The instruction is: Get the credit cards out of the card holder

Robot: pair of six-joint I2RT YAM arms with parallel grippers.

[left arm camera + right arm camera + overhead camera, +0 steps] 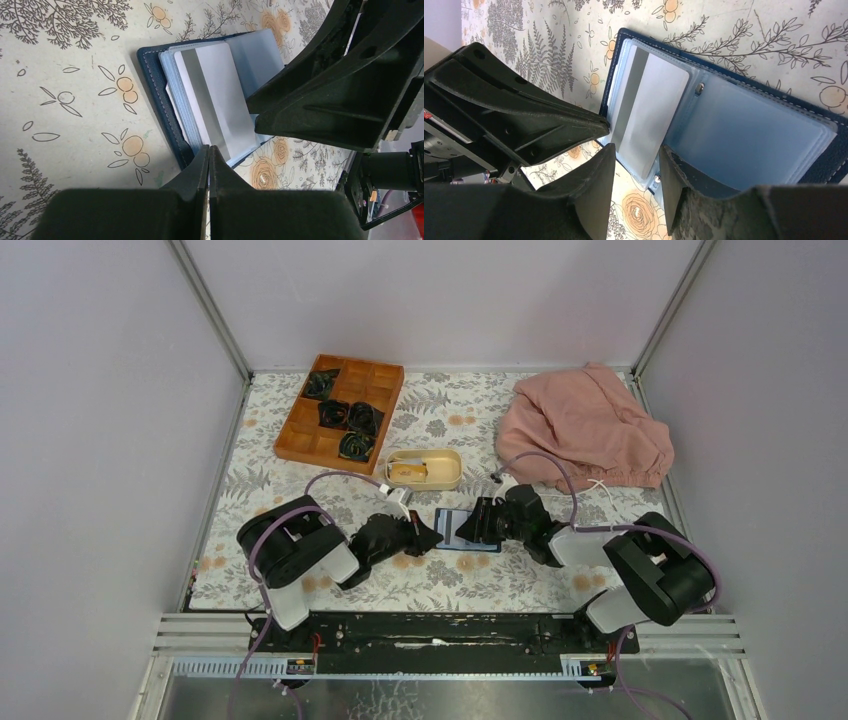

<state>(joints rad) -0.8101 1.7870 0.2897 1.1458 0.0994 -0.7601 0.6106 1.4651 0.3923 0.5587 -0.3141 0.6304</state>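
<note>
The navy card holder [467, 531] lies open on the flowered table between my two grippers, its pale blue pockets [749, 135] facing up. A pale grey-white credit card [649, 110] with a darker stripe sticks partway out of a pocket on the holder's left half [155, 85]. My right gripper [636, 155] is open, one finger on each side of the card's [215, 105] near end, with a gap left on one side. My left gripper [209, 148] is shut, its tips at the holder's edge with nothing seen between them. It shows as a dark wedge [549, 120] in the right wrist view.
A beige oval dish [425, 468] stands just behind the holder. A wooden compartment tray [385, 390] with dark rolled items sits at the back left. A pink cloth [585, 430] is heaped at the back right. Walls close in both sides.
</note>
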